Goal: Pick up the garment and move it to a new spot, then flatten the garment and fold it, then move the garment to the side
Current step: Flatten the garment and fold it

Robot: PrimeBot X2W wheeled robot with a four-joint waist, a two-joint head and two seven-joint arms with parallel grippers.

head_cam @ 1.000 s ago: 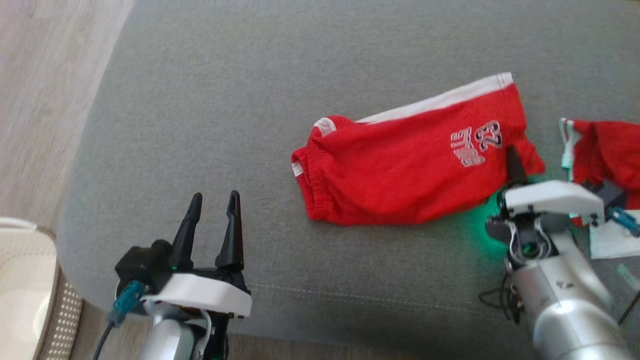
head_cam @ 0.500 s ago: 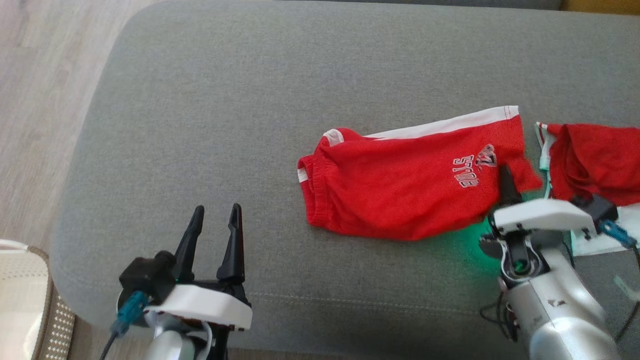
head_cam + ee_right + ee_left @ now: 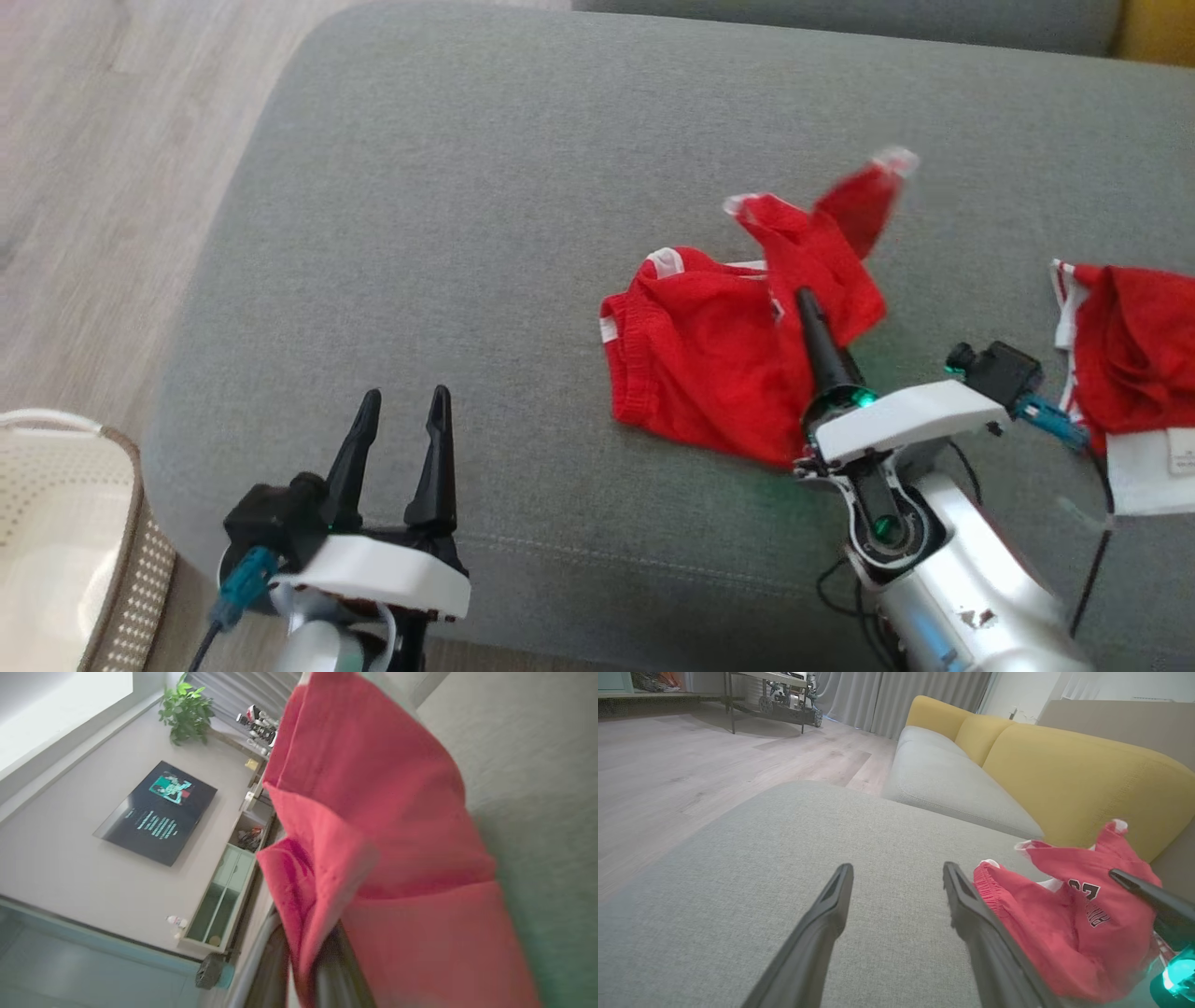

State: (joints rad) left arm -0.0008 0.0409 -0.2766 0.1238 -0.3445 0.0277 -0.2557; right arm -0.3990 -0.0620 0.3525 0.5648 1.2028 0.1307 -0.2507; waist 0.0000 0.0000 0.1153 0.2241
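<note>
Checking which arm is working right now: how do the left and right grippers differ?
The left gripper is open and empty; the right gripper is shut on the garment. The left gripper hangs over bare grey cushion near its front edge, apart from the garment; the right one holds one end of the garment raised off the cushion. Both have long dark fingers on a white housing.

Garment (image 3: 719, 373) flap up top is smeared by blur, right gripper (image 3: 299, 956) tips are buried in its folds, second red cloth (image 3: 1134, 336) is cropped at right edge.
</note>
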